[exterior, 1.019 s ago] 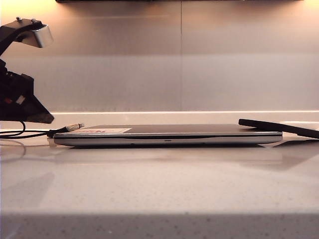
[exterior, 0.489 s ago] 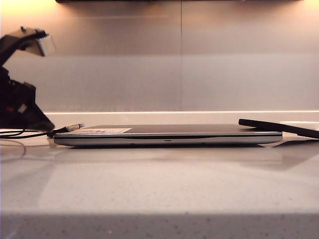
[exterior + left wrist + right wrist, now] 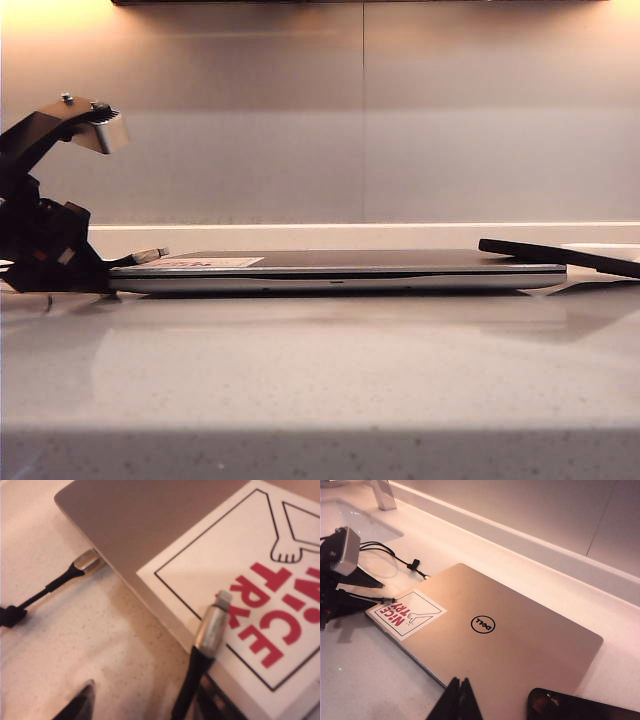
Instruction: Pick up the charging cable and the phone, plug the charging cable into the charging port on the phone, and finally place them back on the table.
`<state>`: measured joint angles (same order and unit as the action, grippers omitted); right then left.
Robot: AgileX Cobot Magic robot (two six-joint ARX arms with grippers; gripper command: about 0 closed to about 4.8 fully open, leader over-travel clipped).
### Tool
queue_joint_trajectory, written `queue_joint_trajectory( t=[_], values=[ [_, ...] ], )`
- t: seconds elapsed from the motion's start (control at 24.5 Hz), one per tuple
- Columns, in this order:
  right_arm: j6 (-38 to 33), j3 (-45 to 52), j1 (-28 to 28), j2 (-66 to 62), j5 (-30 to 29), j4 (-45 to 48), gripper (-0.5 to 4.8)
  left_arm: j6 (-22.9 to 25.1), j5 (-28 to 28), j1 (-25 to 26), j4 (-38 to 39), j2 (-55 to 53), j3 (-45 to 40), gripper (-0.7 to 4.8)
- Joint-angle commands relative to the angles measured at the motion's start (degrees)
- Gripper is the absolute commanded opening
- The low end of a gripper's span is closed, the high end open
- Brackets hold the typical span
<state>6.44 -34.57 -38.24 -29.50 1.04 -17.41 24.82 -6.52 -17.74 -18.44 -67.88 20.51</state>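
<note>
**Closing in on the cable plug**

Reaching low at the exterior view's nine o'clock edge, our left end effector [image 3: 95, 272] sits just beside the charging cable [image 3: 212, 630], jaws spread wide and holding nothing. In the left wrist view the plug rests on the corner of the laptop [image 3: 145, 525], over its sticker [image 3: 240, 595], with its silvery tip aimed toward one o'clock and its black cord running back between our fingers [image 3: 75, 707] at about six o'clock. So the cable's long axis runs roughly along our line of approach, and we judge that the jaws need only close across the collar.

Our right end effector [image 3: 459, 700] is shut and empty, hovering over the laptop's near edge. The phone [image 3: 570, 707] lies just beside it at roughly three o'clock, propped partly on the laptop and partly over the tabletop [image 3: 320, 380]. The right arm is clearly nearer the phone, the left nearer the cable.
</note>
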Motion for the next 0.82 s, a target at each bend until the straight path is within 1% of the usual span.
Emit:
queue_joint_trajectory(
  t=[0.04, 0.16, 0.2, 0.24, 0.33, 0.37, 0.57, 0.69, 0.73, 0.82],
  values=[
    [0.00, -0.37, -0.11, 0.13, -0.11, 1.36, -0.06, 0.24, -0.15, -0.02, -1.07, -1.18, 0.13, 2.45],
    [0.00, -0.35, -0.11, 0.13, -0.11, 1.36, -0.06, 0.20, -0.15, -0.02, -1.57, -1.81, 0.13, 2.41],
    [0.00, -0.35, -0.11, 0.13, -0.11, 1.36, -0.06, 0.07, -0.17, -0.02, -1.88, -1.86, 0.13, 2.12],
    [0.00, -0.35, -0.11, 0.13, -0.11, 1.36, -0.06, 0.02, -0.15, -0.02, -2.05, -1.86, 0.13, 1.64],
    [0.00, -0.35, -0.11, 0.11, -0.11, 1.33, -0.06, 0.02, -0.17, -0.02, -2.05, -1.86, 0.13, 0.40],
    [0.00, -0.35, -0.11, 0.11, -0.11, 1.31, -0.06, -0.04, -0.15, -0.02, -2.05, -1.86, 0.13, -0.12],
    [-0.04, -0.35, -0.11, 0.11, -0.07, 1.33, -0.06, -0.46, -0.15, -0.04, -2.03, -1.84, 0.15, -0.06],
    [-0.72, -0.35, -0.02, 0.09, 0.87, 1.29, -0.06, -2.32, -0.15, -0.04, -2.01, -1.53, 0.28, -0.06],
    [-1.22, -0.35, -0.02, 0.11, 2.67, 1.22, -0.06, -3.96, -0.17, -0.04, -1.81, -0.55, 0.33, -0.06],
    [-5.33, -0.35, 0.04, 0.11, 6.95, 1.11, -0.06, -5.66, -0.17, -0.04, -0.68, 2.10, 0.48, -0.06]
  ],
)
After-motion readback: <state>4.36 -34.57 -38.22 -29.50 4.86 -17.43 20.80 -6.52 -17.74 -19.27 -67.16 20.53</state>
